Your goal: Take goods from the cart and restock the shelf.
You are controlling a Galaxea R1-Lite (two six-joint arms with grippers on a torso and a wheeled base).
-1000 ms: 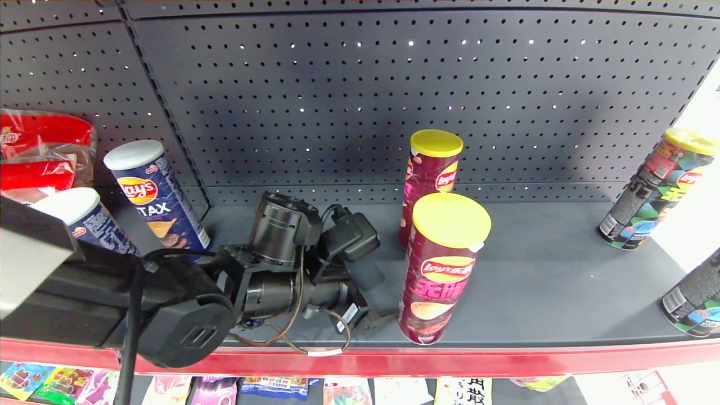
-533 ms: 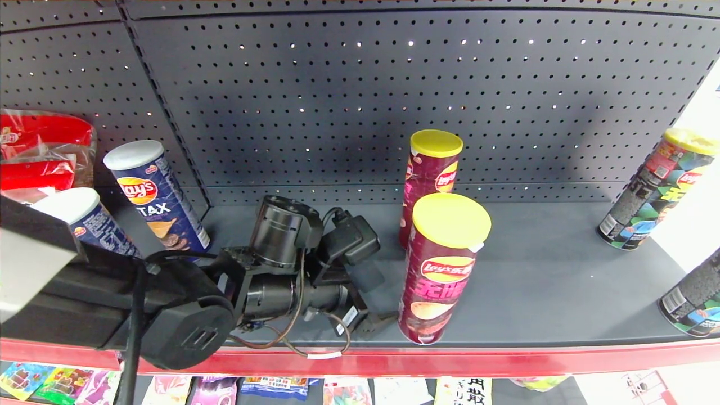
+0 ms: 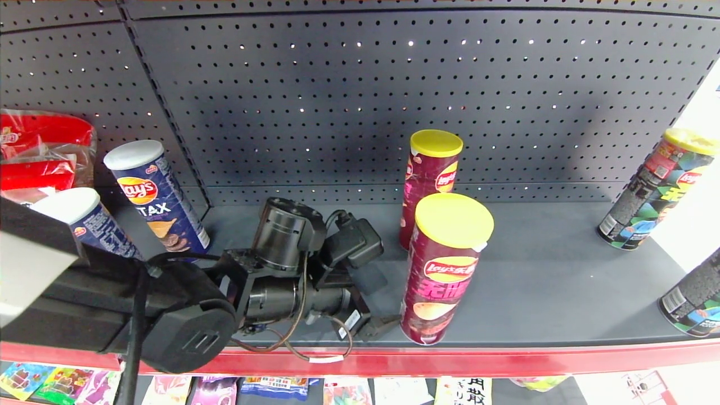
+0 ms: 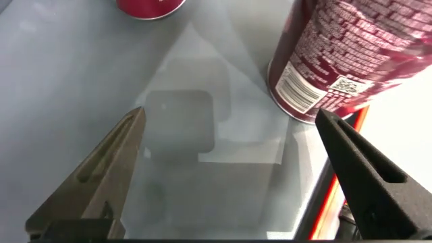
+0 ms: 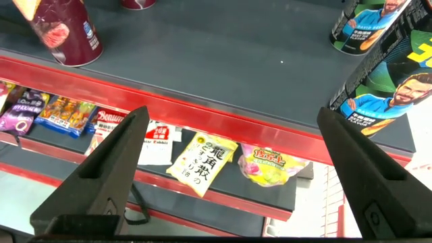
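Maroon can (image 3: pixel 444 270), yellow-lidded: stands upright near red front lip of shelf (image 3: pixel 562 292), just before second maroon can (image 3: pixel 430 174). Left claw (image 4: pixel 231 115): gapes wide just beside its base, empty. Right claw (image 5: pixel 233 113): spread likewise, empty.

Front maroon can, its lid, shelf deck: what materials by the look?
Front maroon can: likely cardboard tube, glossy printed wrap, given the sheen. Yellow lid: looks like matte plastic. Shelf deck: probably painted metal, smooth grey satin, faintly reflective in the left wrist view.
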